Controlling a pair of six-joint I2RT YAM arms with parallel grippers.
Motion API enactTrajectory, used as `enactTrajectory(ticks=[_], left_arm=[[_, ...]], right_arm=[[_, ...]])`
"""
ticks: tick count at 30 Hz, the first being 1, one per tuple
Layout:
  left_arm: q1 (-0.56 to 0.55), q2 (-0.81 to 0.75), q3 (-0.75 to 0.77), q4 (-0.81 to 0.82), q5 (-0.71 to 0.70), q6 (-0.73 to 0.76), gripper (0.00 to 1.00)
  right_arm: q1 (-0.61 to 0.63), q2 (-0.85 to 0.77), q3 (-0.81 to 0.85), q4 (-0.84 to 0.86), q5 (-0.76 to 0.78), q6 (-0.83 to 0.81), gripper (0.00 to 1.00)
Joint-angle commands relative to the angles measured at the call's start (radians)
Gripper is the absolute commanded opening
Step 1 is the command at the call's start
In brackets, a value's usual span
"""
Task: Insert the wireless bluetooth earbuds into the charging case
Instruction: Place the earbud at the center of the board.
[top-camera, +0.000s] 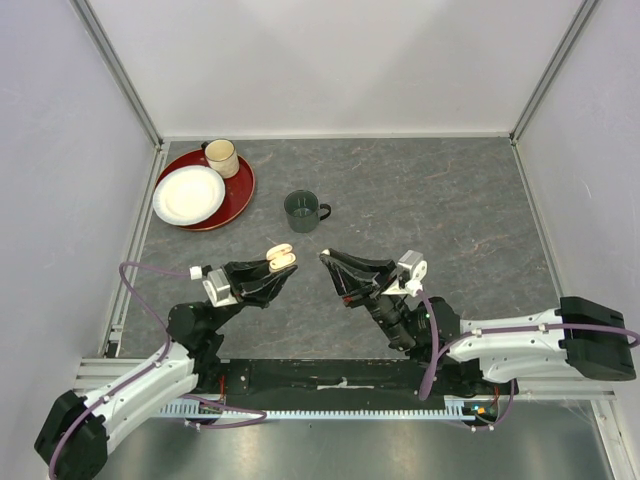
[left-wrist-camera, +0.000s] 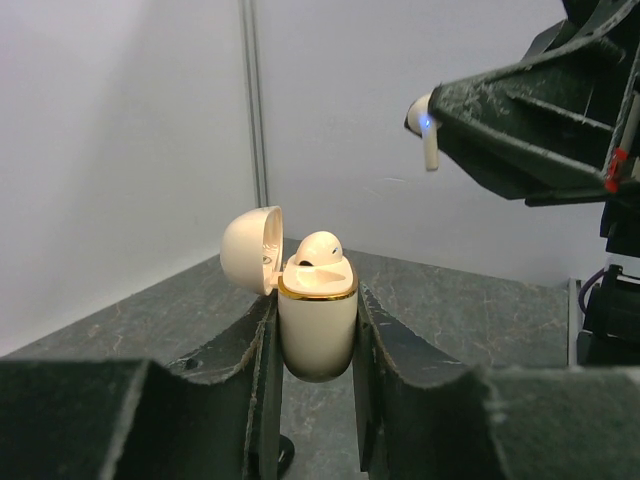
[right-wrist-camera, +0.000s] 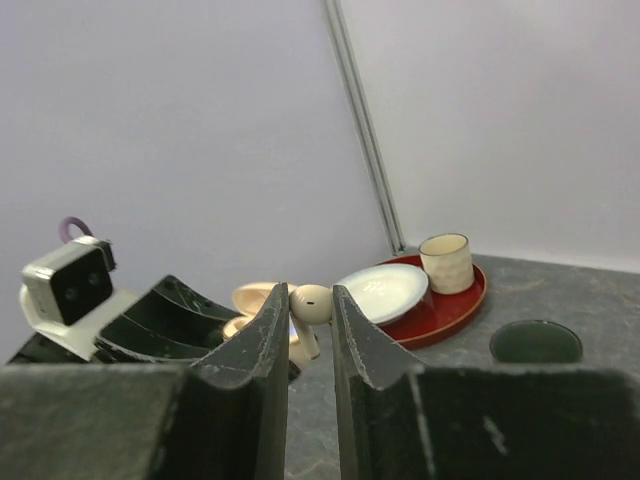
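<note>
Aloft, open charging case (left-wrist-camera: 317, 330) in left gripper (top-camera: 283, 262) (earbud (right-wrist-camera: 311, 302) in right gripper (top-camera: 326, 257)).

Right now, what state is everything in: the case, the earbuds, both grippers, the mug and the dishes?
charging case: upright, lid open.
seated earbud: in the case.
loose earbud: in the air, apart from the case.
left gripper: shut on the case.
right gripper: shut on the loose earbud.
green mug: upright.
cream cup: upright on the red tray.
white plate: flat on the tray.
</note>
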Motion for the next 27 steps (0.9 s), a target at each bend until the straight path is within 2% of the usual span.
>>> enactTrajectory(ticks=[1, 6, 8, 10, 11, 12, 13, 14, 15, 16, 17, 19, 22, 27], left_arm=[[0.003, 0.033, 0.007, 0.092, 0.012, -0.039, 0.02], [0.001, 0.044, 0.013, 0.106, 0.021, -0.050, 0.02], [0.001, 0.037, 0.012, 0.105, 0.019, -0.048, 0.02], [0.001, 0.018, 0.010, 0.092, 0.016, -0.044, 0.02], [0.001, 0.006, 0.010, 0.085, 0.016, -0.037, 0.02], [0.001, -0.005, 0.010, 0.057, 0.013, -0.033, 0.02], [0.001, -0.035, 0.010, 0.043, 0.010, -0.028, 0.02], [0.001, -0.049, 0.009, 0.026, 0.007, -0.021, 0.02], [0.001, -0.064, 0.002, 0.007, -0.002, -0.018, 0.02], [0.001, -0.086, -0.002, 0.000, -0.008, -0.013, 0.02], [0.001, -0.095, -0.007, -0.003, -0.016, -0.007, 0.02], [0.001, -0.106, -0.014, -0.006, -0.031, -0.002, 0.02], [0.001, -0.100, -0.013, -0.004, -0.033, 0.002, 0.02], [0.001, -0.043, -0.004, 0.035, -0.010, -0.021, 0.02]], right_arm=[[0.002, 0.019, 0.082, 0.207, -0.088, 0.004, 0.00], [0.002, 0.031, 0.092, 0.191, -0.055, 0.007, 0.00], [0.003, 0.010, 0.094, 0.129, 0.057, 0.026, 0.00], [0.002, -0.041, 0.103, -0.087, 0.195, 0.079, 0.00], [0.003, -0.062, 0.114, -0.206, 0.378, 0.151, 0.00], [-0.002, -0.084, 0.146, -0.513, 0.451, 0.220, 0.00], [-0.006, -0.123, 0.170, -0.715, 0.525, 0.316, 0.00], [-0.041, -0.140, 0.198, -0.940, 0.577, 0.645, 0.00], [-0.072, -0.156, 0.235, -1.333, 0.547, 0.797, 0.00], [-0.099, -0.191, 0.229, -1.447, 0.501, 0.896, 0.00], [-0.135, -0.211, 0.208, -1.502, 0.455, 0.993, 0.00], [-0.158, -0.278, 0.139, -1.594, 0.345, 1.085, 0.00], [-0.201, -0.318, 0.092, -1.649, 0.236, 1.150, 0.00], [-0.252, -0.208, 0.126, -1.738, 0.147, 1.158, 0.00]])
